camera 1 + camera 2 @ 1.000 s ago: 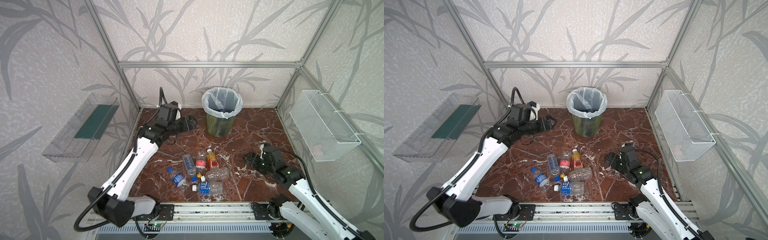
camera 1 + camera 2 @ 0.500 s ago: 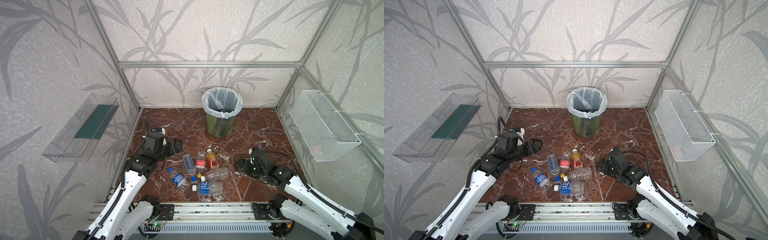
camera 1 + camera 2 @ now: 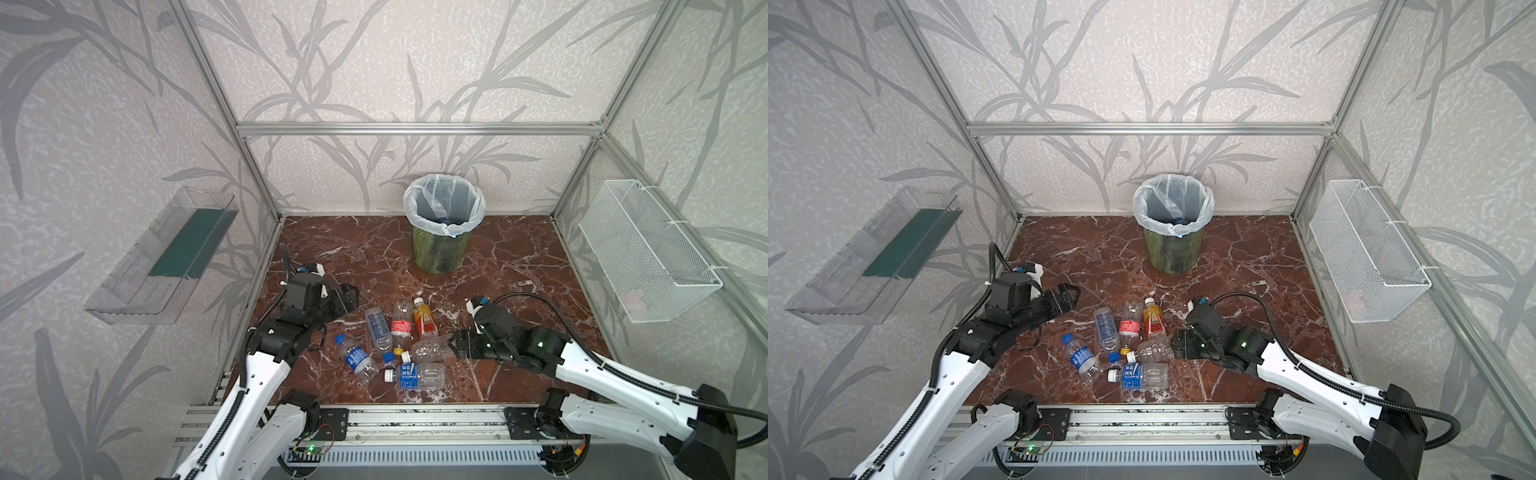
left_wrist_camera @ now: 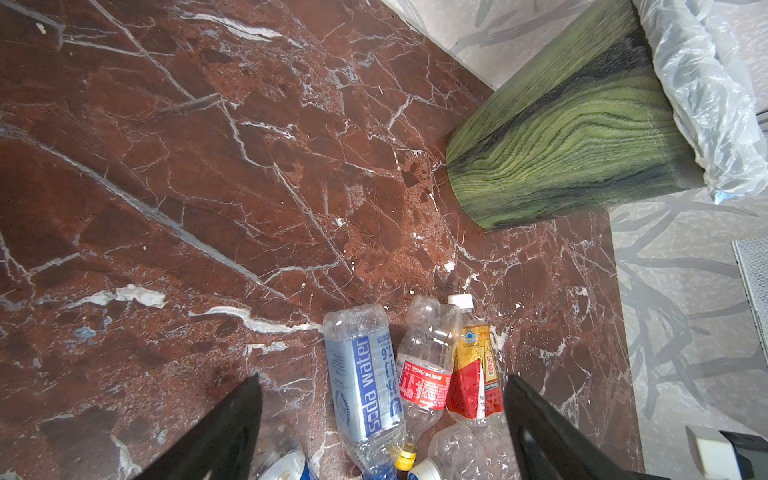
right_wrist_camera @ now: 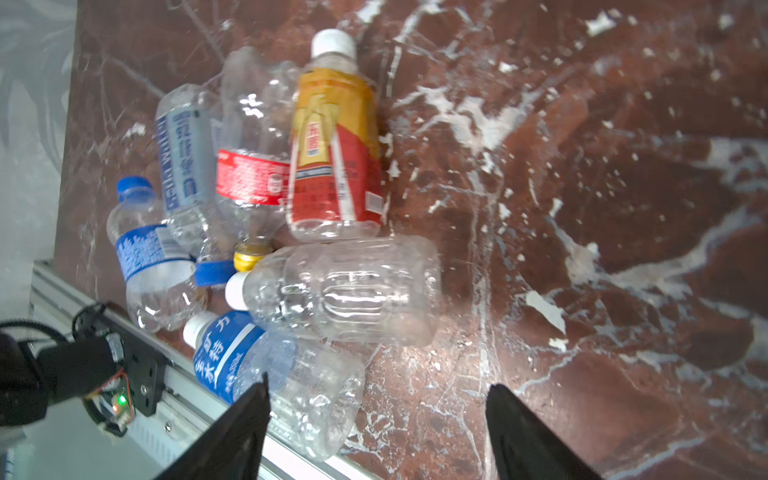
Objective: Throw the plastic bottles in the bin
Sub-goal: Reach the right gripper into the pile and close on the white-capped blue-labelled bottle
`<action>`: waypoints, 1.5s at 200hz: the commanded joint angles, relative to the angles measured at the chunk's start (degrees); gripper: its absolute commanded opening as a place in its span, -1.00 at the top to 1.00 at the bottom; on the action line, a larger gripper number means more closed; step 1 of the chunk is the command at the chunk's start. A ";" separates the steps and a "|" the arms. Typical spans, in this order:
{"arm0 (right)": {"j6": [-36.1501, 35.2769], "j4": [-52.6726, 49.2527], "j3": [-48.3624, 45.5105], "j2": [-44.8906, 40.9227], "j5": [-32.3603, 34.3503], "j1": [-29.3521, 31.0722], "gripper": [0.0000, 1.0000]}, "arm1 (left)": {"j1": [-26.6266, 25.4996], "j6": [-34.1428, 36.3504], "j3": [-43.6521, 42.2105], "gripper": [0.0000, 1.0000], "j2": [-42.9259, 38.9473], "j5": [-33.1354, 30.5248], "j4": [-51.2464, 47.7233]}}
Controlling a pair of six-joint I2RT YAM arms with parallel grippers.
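Note:
Several plastic bottles lie in a heap on the red marble floor, front centre: a soda-water bottle, a red-labelled one, an orange one, a plain clear one and two blue-labelled ones. The bin stands at the back with a blue-capped bottle inside. My left gripper hovers open, left of the heap. My right gripper is open and empty, low beside the plain clear bottle's base.
A white wire basket hangs on the right wall and a clear tray on the left wall. The metal rail runs along the floor's front edge, just in front of the nearest bottle.
My left arm came down and back from beside the bin to the heap's left side. My right gripper slid left up to the heap, its jaws narrowing somewhat.

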 commanded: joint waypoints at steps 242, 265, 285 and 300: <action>-39.53 -10.39 24.42 37.99 0.96 20.80 -0.62 | 1.97 -0.84 -3.77 -0.80 -8.16 -0.84 -3.09; -39.53 -9.71 24.34 39.50 1.10 20.98 -0.63 | 2.07 -0.92 -4.02 -0.79 -8.31 -0.89 -3.02; -39.44 -9.17 24.21 39.80 1.22 21.13 -0.63 | 2.10 -1.07 -4.31 -0.79 -8.56 -0.89 -3.04; -39.22 -8.79 24.05 41.78 1.14 21.26 -0.60 | 2.18 -1.14 -4.56 -0.79 -8.58 -0.76 -2.96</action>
